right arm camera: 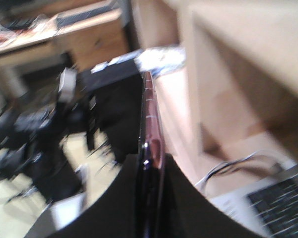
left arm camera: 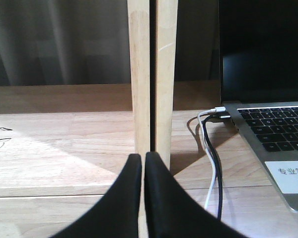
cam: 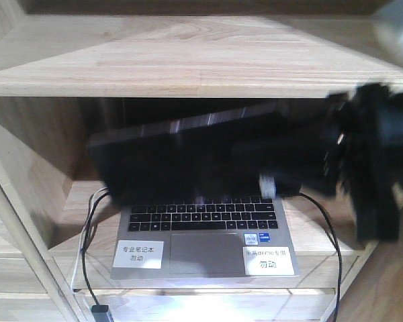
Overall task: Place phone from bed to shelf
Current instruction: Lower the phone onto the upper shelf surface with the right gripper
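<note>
Phone (right arm camera: 150,124): thin black glossy slab, pinkish metallic rim seen edge-on in the right wrist view. In the front view it is a blurred dark slab (cam: 188,157), tilted, its upper edge rising toward the right, held in the air in front of the laptop screen. No sticker can be made out through the blur.

Right gripper (right arm camera: 150,166): both black fingers pressed against the phone's two faces, pinching it at its near end; the rest of the slab runs straight out beyond the fingertips. In the front view the gripper body (cam: 363,161) enters from the right, blurred.

Room: the upper shelf board (cam: 188,57) of pale wood lies above the phone, its front edge just over the slab's top edge. Below the phone sits the silver laptop (cam: 205,241), open, on the lower board, with black and white cables (cam: 87,248) trailing off its left side.

Left gripper (left arm camera: 142,173): black fingers closed together, nothing between them. Directly ahead of its tips stands a pale wooden upright (left arm camera: 152,74); the laptop is to its right, the cables between.
</note>
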### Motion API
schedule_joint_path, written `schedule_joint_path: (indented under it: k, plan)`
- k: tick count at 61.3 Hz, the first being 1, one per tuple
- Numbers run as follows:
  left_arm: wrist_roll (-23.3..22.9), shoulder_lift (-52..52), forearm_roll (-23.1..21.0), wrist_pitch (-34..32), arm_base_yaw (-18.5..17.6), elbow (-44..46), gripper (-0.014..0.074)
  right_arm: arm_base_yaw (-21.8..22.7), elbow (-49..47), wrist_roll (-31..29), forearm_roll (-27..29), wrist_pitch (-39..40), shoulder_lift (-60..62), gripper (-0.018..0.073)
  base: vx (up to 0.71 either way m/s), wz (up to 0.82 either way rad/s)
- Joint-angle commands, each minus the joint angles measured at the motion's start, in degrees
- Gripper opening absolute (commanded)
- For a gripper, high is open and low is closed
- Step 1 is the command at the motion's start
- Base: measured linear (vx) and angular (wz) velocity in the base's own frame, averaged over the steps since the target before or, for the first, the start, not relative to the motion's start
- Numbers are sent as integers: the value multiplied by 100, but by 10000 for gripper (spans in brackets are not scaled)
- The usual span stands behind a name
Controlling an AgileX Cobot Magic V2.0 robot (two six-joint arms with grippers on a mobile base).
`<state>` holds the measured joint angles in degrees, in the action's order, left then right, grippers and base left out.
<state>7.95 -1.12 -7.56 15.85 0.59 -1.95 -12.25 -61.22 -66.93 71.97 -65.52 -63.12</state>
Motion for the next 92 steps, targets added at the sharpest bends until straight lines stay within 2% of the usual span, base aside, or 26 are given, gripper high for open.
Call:
schedule_joint_path:
  k: [1, 24, 38, 71, 92]
  plan:
    - [-22, -27, -37, -420, -18, -13, 1, 8, -492, 57, 556, 371, 179, -1, 0, 0]
    - [-22, -27, -37, -420, -18, -13, 1, 8, -1643, 355, 143, 1715, 40, -1, 0, 0]
    - [-22, -27, -37, -420, -18, -13, 1, 8, -2445, 375, 222, 1647, -705, -1, 0, 0]
    - [-22, -27, -37, -420, -18, -13, 1, -12, -4609, 589, 554, 909, -2831, -1, 0, 0]
    - [-22, -27, -37, -420, -18, -13, 1, -618, -5339, 661, 156, 1360, -3754, -1, 0, 0]
